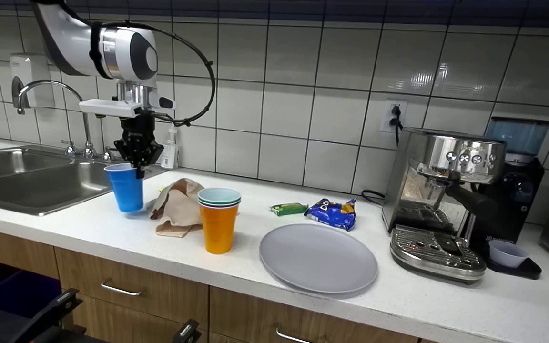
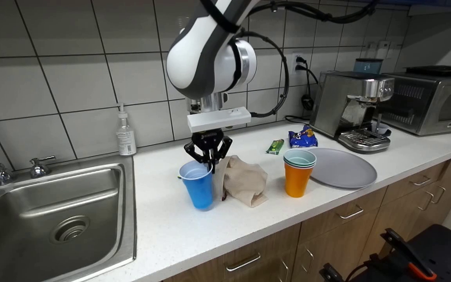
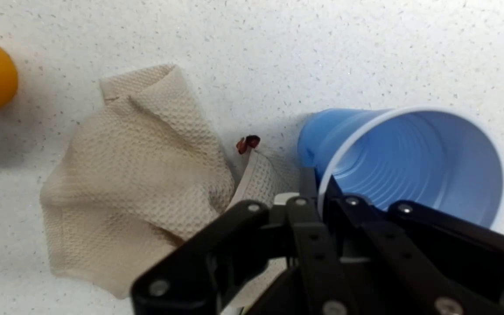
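Note:
My gripper point(image 1: 139, 172) points down at a blue plastic cup point(image 1: 128, 191) on the white counter. In the wrist view, the fingers point(image 3: 320, 181) straddle the rim of the blue cup point(image 3: 409, 162), one inside and one outside, closed on its wall. It also shows in an exterior view, with the gripper point(image 2: 211, 166) at the rim of the cup point(image 2: 200, 190). I cannot tell whether its base touches the counter. A crumpled beige cloth point(image 1: 184, 209) lies right beside it. A small dark red thing point(image 3: 247, 143) shows at the cloth's edge.
An orange cup point(image 1: 218, 228) with teal cups stacked in it stands past the cloth. A grey plate point(image 1: 320, 259), a green packet point(image 1: 289, 208) and a blue snack bag point(image 1: 332, 214) lie further along. The sink point(image 2: 69, 203), soap bottle point(image 2: 125, 135) and coffee machine point(image 1: 446, 200) are also there.

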### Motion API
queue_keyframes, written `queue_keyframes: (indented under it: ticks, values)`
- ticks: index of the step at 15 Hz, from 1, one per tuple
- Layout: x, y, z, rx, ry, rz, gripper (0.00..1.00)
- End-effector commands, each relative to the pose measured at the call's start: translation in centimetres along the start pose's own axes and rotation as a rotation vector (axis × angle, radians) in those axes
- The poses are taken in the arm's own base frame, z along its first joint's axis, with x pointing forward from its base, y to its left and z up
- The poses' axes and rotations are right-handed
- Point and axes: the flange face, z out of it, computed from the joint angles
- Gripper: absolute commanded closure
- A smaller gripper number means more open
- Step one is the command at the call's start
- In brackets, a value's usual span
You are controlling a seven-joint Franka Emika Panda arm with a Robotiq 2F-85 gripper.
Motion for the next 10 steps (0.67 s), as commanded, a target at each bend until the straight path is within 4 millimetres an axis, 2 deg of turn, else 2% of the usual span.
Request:
queue_keyframes:
  ticks: [1, 10]
  values:
    - [0.0, 0.8, -2.7, 0.041, 0.064, 0.023, 0.99]
    - [-0.6, 5.0, -8.6, 0.050, 0.173, 0.037, 0.99]
